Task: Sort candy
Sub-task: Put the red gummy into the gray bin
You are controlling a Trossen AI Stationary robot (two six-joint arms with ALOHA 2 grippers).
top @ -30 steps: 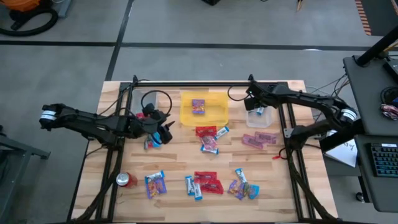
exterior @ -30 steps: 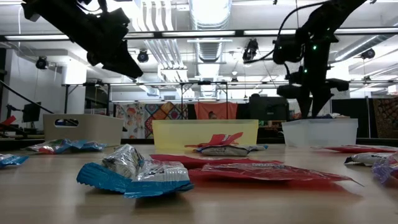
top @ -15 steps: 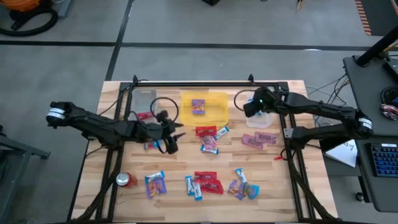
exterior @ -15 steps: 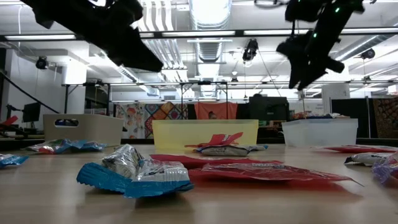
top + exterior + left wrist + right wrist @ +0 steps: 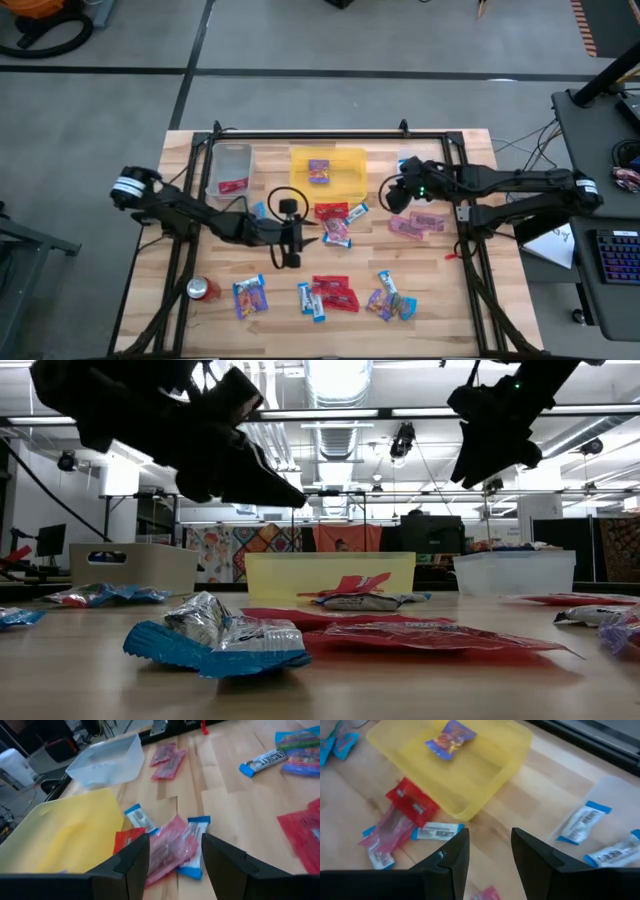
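Note:
Candy lies scattered on the wooden table. A middle pile (image 5: 336,224) holds a red packet, a pink one and blue-and-white bars. My left gripper (image 5: 303,240) hovers open just left of this pile; in the left wrist view its fingers (image 5: 172,865) frame the pink packet and blue bars (image 5: 172,845) from above, touching nothing. My right gripper (image 5: 395,196) is open in the air between the yellow bin (image 5: 328,172) and the right clear bin (image 5: 615,815), which holds blue-and-white bars (image 5: 582,822). A purple packet (image 5: 451,734) lies in the yellow bin. Both grippers hang high in the low view (image 5: 265,480) (image 5: 490,435).
A left clear bin (image 5: 232,168) holds a red packet. Pink packets (image 5: 416,223) lie right of the middle. Near the table's near edge lie a purple packet (image 5: 250,297), red packets (image 5: 335,293), mixed sweets (image 5: 390,298) and a red soda can (image 5: 203,290). Black frame rails run along both sides.
My left gripper has swung from beside the left clear bin toward the table's right and a little nearer, ending at the middle pile. My right gripper has risen out of the right clear bin and moved toward the table's left and near edge. No candy on the table has shifted.

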